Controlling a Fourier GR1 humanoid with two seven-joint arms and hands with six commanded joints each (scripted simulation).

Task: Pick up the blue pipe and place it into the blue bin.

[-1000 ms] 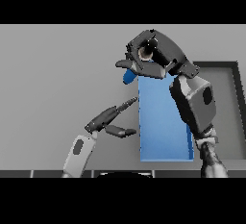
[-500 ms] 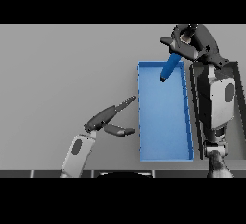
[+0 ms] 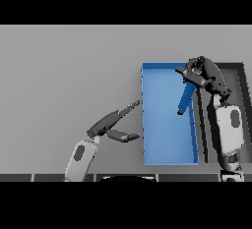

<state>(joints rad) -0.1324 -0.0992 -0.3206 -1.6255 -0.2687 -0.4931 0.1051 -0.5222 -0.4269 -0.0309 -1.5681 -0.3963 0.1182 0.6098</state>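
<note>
The blue pipe [image 3: 185, 98] hangs tilted from my right hand [image 3: 201, 72], whose fingers are curled round its upper end. The pipe's lower end points down into the right part of the blue bin [image 3: 166, 154], a long open box in the middle-right of the table. Whether that end touches the bin floor I cannot tell. My right hand is over the bin's far right corner. To the left of the bin is my left hand [image 3: 110, 123], open with straight fingers pointing at the bin's left wall and holding nothing.
A dark grey tray [image 3: 240, 69] lies directly right of the blue bin, partly covered by my right forearm [image 3: 229, 127]. Bare grey table [image 3: 69, 71] stretches to the left and far side.
My right hand has carried the blue pipe nearer to me and slightly right, from the bin's far edge to over its right side. The left hand has not moved.
</note>
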